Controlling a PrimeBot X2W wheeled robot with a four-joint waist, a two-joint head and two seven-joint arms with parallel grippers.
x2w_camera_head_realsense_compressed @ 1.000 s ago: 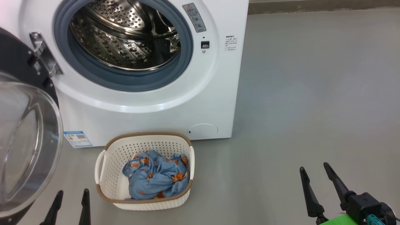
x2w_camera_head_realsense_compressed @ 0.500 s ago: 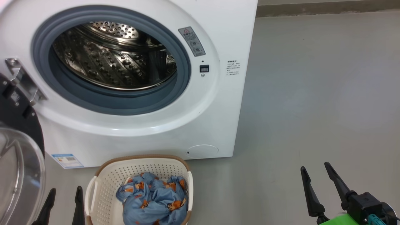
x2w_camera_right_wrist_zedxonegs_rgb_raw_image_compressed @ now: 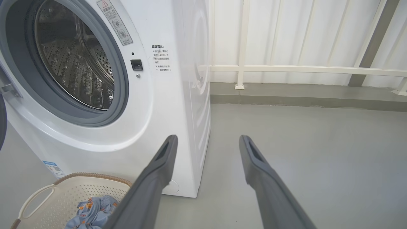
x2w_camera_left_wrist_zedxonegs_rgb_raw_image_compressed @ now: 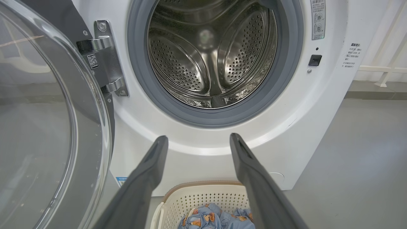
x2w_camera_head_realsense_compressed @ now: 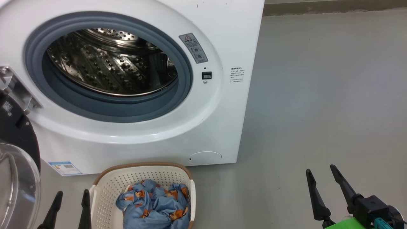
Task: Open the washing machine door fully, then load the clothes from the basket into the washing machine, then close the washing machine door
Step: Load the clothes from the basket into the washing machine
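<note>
The white washing machine stands with its steel drum exposed. Its door hangs swung out at the far left, glass bowl facing me. On the floor in front sits the cream basket holding the blue bear-print clothes. My left gripper is open just left of the basket, nothing between its fingers. My right gripper is open over bare floor, well right of the basket. In the left wrist view the clothes lie below the fingers.
Grey floor stretches wide to the right of the machine. A white railing and a low grey kerb run behind it. A round cap and a blue sticker sit low on the machine's front.
I have moved closer, so machine and basket sit lower in the picture. Both grippers stay open and in much the same place in view.
</note>
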